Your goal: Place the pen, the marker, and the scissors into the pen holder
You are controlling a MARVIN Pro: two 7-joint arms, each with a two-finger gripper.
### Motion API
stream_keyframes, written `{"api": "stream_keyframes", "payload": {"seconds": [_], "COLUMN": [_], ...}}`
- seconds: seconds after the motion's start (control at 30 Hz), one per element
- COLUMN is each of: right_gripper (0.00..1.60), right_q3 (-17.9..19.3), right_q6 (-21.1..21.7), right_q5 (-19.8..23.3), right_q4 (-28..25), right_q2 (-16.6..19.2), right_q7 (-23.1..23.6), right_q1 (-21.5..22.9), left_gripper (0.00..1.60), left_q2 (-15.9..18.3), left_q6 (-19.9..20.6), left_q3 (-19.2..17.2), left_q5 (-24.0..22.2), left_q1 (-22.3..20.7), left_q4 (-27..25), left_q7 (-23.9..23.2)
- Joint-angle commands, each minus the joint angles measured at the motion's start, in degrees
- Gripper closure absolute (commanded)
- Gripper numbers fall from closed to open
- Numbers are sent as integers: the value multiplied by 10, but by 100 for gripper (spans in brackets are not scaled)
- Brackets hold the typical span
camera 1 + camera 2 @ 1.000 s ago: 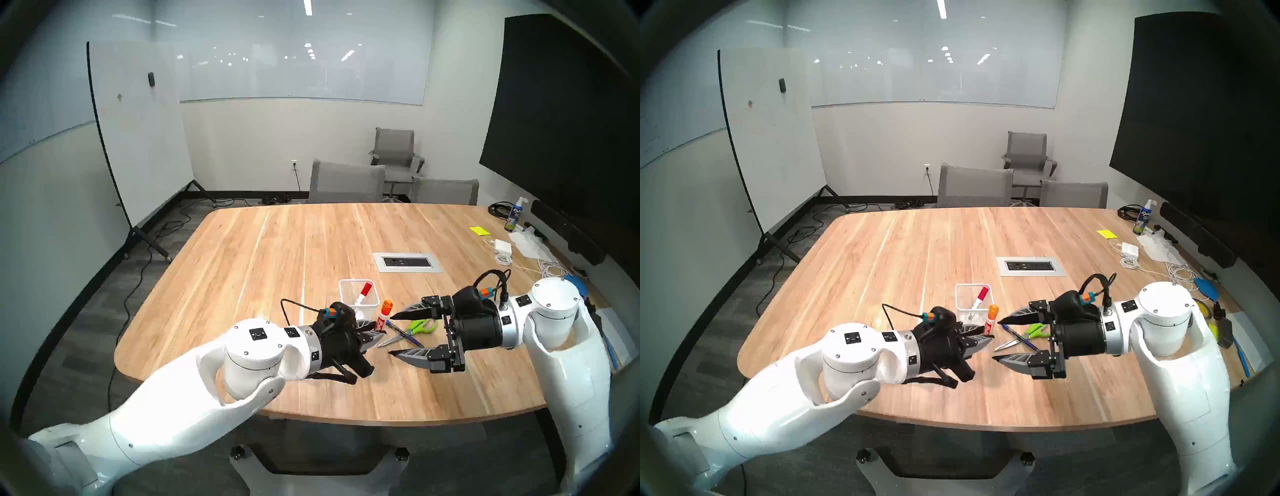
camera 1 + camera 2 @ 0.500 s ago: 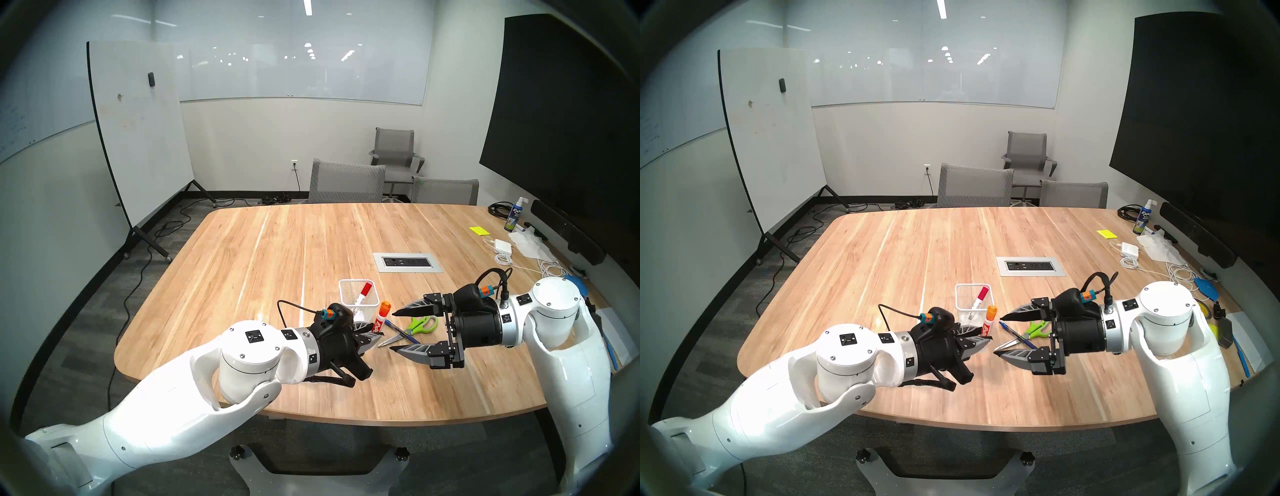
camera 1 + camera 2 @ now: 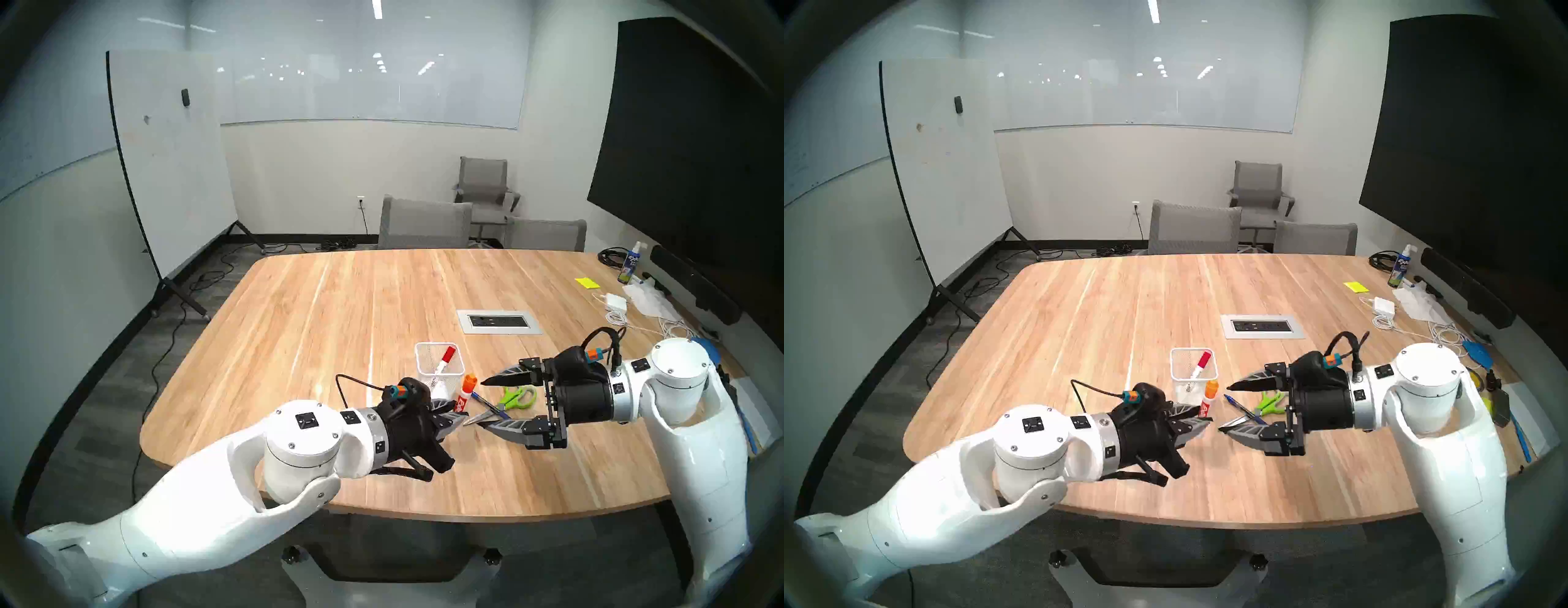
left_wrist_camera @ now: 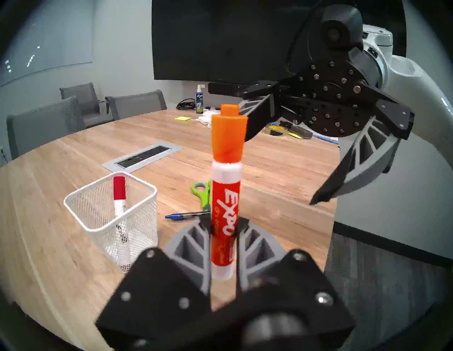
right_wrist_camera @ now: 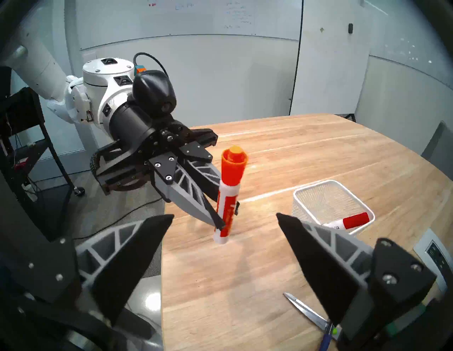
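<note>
My left gripper [image 3: 460, 414] is shut on the lower barrel of an orange-capped white marker [image 4: 226, 196], which is held upright well above the table, just right of the pen holder [image 3: 424, 366]. This white mesh cup has a red-capped marker [image 3: 446, 358] leaning inside it. The blue pen [image 3: 485, 403] lies across the green-handled scissors [image 3: 515, 398] on the table. Above them my right gripper [image 3: 482, 403] is open and empty, its lower finger over the scissor blades [image 5: 306, 311]. The orange-capped marker [image 5: 230, 193] is in front of its fingertips.
A grey power outlet panel [image 3: 499, 321] is set into the table behind the holder. At the far right lie a white charger with cables [image 3: 615, 302], yellow sticky notes [image 3: 586, 283] and a spray bottle [image 3: 631, 263]. Grey chairs [image 3: 424, 223] stand past the far edge.
My left gripper has drawn back slightly towards me and to the left, the orange-capped marker still in it. The right gripper, still open, has edged a little farther over the scissor blades.
</note>
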Motion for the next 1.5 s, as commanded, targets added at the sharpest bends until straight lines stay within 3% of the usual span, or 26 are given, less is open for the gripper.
{"api": "stream_keyframes", "payload": {"seconds": [0.0,0.83,0.97,1.17,1.2,1.47], "right_gripper": [0,0,37,60,81,77], "right_q3": [-7,-15,-15,-15,-15,-15], "right_q6": [6,21,21,22,22,22], "right_q5": [2,4,4,5,5,4], "right_q4": [-6,-15,-15,-13,-13,-13], "right_q2": [-3,-15,-17,-18,-18,-20], "right_q7": [-1,-22,-23,-23,-23,-23], "right_q1": [11,20,20,21,21,21], "left_gripper": [160,160,160,160,160,160], "left_q2": [-12,-19,-19,-24,-24,-40], "left_q6": [-18,-18,-17,-16,-15,-16], "left_q3": [5,11,11,13,13,21], "left_q5": [5,11,11,11,11,13], "left_q1": [-7,-6,-6,-12,-13,-27], "left_q4": [-5,-6,-6,-3,-3,10], "left_q7": [-7,-9,-8,-10,-11,-20]}}
